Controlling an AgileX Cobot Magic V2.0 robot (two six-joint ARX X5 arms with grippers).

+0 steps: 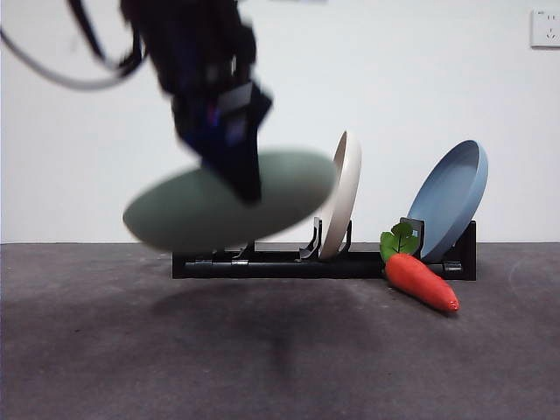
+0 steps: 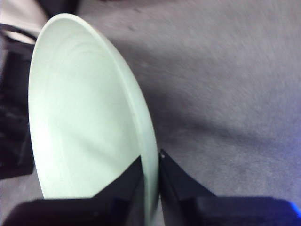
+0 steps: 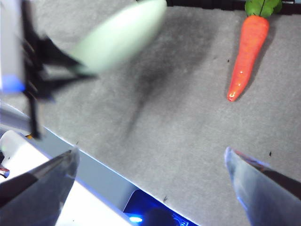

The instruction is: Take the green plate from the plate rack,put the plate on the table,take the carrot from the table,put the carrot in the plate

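My left gripper (image 1: 238, 179) is shut on the rim of the green plate (image 1: 232, 210) and holds it tilted in the air, in front of the left part of the plate rack (image 1: 289, 261). In the left wrist view the jaws pinch the plate's edge (image 2: 89, 122). The plate also shows blurred in the right wrist view (image 3: 120, 35). The carrot (image 1: 420, 280) lies on the table (image 1: 175, 350) in front of the rack's right end, leaves toward the rack; the right wrist view shows it too (image 3: 247, 56). My right gripper (image 3: 150, 162) is open and empty, above the table's near edge.
A cream-white plate (image 1: 343, 192) stands in the middle of the rack and a blue plate (image 1: 451, 197) leans at its right end. A white wall with a socket (image 1: 544, 28) is behind. Cables (image 1: 79, 52) hang from the left arm.
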